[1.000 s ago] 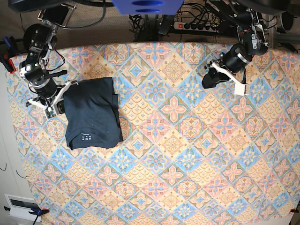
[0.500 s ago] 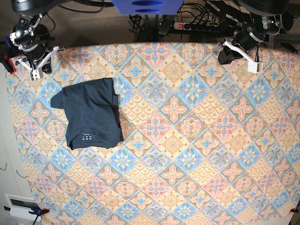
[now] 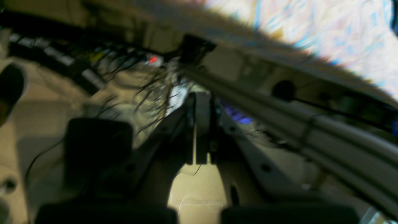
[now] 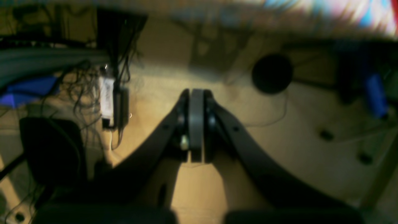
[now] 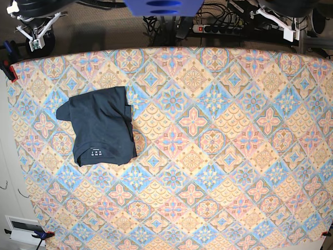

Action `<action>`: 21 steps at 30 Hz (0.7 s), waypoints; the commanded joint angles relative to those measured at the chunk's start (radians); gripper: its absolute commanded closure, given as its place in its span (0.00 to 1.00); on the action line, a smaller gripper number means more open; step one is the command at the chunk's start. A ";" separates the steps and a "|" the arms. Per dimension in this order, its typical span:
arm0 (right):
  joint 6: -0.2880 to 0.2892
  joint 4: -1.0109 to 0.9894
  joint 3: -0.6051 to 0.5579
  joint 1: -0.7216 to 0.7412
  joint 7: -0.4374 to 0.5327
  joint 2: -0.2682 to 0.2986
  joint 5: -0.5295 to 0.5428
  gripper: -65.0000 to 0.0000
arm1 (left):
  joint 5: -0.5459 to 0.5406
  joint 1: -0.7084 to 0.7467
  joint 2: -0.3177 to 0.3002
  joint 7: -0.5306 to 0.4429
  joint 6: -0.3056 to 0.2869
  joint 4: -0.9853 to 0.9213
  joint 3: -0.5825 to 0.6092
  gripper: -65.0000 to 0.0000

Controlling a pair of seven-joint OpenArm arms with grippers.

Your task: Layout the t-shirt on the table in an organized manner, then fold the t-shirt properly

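The dark navy t-shirt (image 5: 101, 125) lies folded into a rough rectangle on the left part of the table (image 5: 218, 156). Its small white label (image 5: 97, 153) faces up near the front edge, and one corner sticks out to the left. My right gripper (image 5: 32, 36) is past the table's far left corner, well away from the shirt. In its blurred wrist view the right gripper (image 4: 196, 102) is shut with nothing in it. My left gripper (image 5: 286, 28) is beyond the far right edge. Its wrist view shows the left gripper (image 3: 200, 102) shut and empty too.
A power strip (image 5: 218, 28) and tangled cables lie on the floor behind the table. A red clamp (image 5: 8, 69) grips the cloth at the left edge. A white box (image 5: 23, 229) sits by the front left corner.
Both arms have pulled back off the table past its far edge. The right gripper moved away from the shirt's left side, where a corner now sticks out.
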 commanded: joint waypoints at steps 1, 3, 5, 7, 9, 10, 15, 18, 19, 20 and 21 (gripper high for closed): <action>-0.002 -0.012 0.010 -0.011 0.008 0.012 0.004 1.00 | 0.015 0.013 -0.002 -0.007 -0.002 -0.002 -0.005 1.00; -0.002 -0.074 0.010 -0.011 0.008 0.012 0.004 1.00 | 0.101 0.002 0.021 -0.010 -0.002 -0.040 0.009 1.00; -0.002 -0.135 0.010 -0.008 0.008 0.013 0.002 1.00 | 0.189 -0.032 0.038 -0.030 -0.003 -0.089 0.021 1.00; -0.002 -0.199 0.008 -0.008 0.008 0.013 0.002 1.00 | 0.249 -0.067 0.048 -0.055 -0.003 -0.171 0.047 1.00; -0.002 -0.275 -0.013 -0.007 0.013 0.016 -0.001 1.00 | 0.293 -0.101 0.047 -0.067 -0.003 -0.240 0.075 1.00; -0.002 -0.328 -0.041 -0.004 0.016 0.018 -0.001 1.00 | 0.321 -0.122 0.047 -0.073 -0.003 -0.283 0.097 1.00; -0.002 -0.588 -0.177 0.139 0.028 0.099 -0.058 1.00 | 0.439 -0.234 0.025 -0.187 -0.003 -0.527 0.213 1.00; -0.002 -0.710 -0.210 0.186 0.098 0.099 -0.133 1.00 | 0.514 -0.303 0.025 -0.307 -0.003 -0.686 0.305 1.00; -0.002 -0.755 -0.211 0.202 0.125 0.099 -0.154 1.00 | 0.537 -0.330 0.025 -0.351 -0.003 -0.744 0.333 1.00; -0.002 -0.799 -0.213 0.222 0.143 0.099 -0.173 1.00 | 0.557 -0.356 0.025 -0.389 -0.003 -0.798 0.357 1.00; -0.002 -0.842 -0.213 0.245 0.155 0.099 -0.193 1.00 | 0.571 -0.380 0.025 -0.425 -0.003 -0.850 0.383 1.00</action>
